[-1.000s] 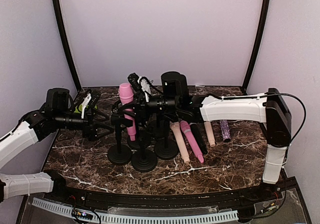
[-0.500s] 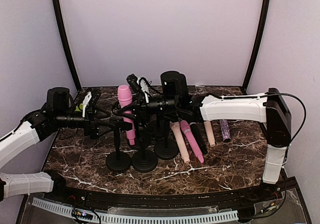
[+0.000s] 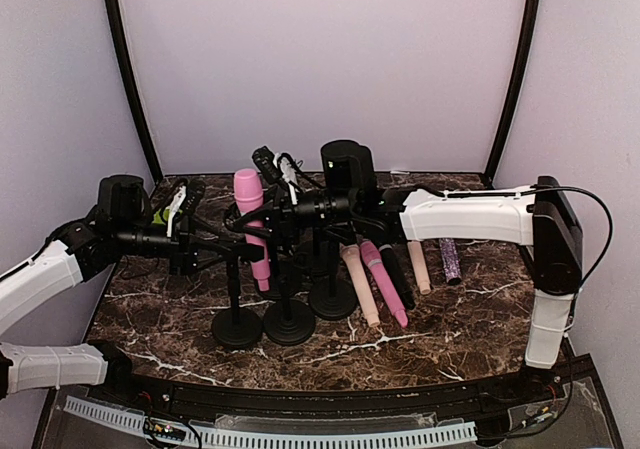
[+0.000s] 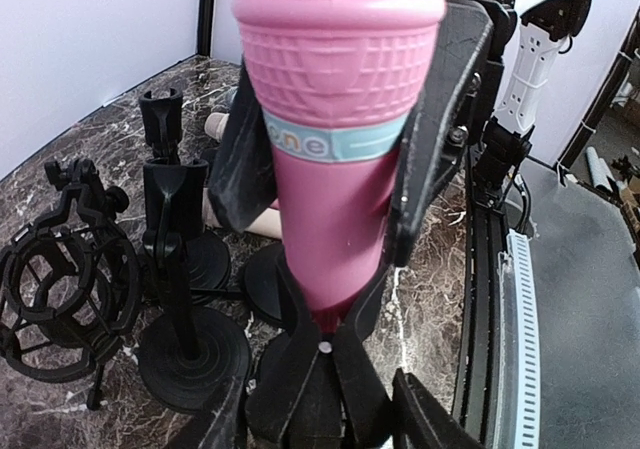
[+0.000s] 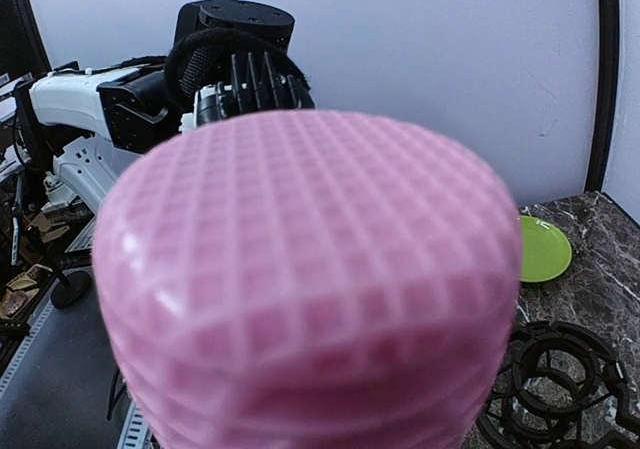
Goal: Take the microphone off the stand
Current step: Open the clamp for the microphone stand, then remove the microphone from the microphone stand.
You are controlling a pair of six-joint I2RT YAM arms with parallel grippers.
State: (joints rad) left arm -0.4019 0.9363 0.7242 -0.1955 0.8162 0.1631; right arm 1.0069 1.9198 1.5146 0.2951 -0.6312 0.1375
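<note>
mic point(image 3: 248, 194) | prob. stiff, light, smooth; hold body under head | R gripper point(image 4: 340, 179) clamped on mic | L gripper point(image 4: 322, 421) at stand point(image 3: 238, 324), grip unclear

Illumination: even, diffuse and moderately bright, supplied from overhead; soft shadows are cast around the stand bases point(image 3: 290, 324), and a faint sheen is carried on the marble tabletop point(image 3: 440, 319). In the right wrist view the pink microphone point(image 5: 310, 289) is rendered oversized and slightly soft through closeness. Straight lines are bowed towards the edges of both wrist views.
</note>
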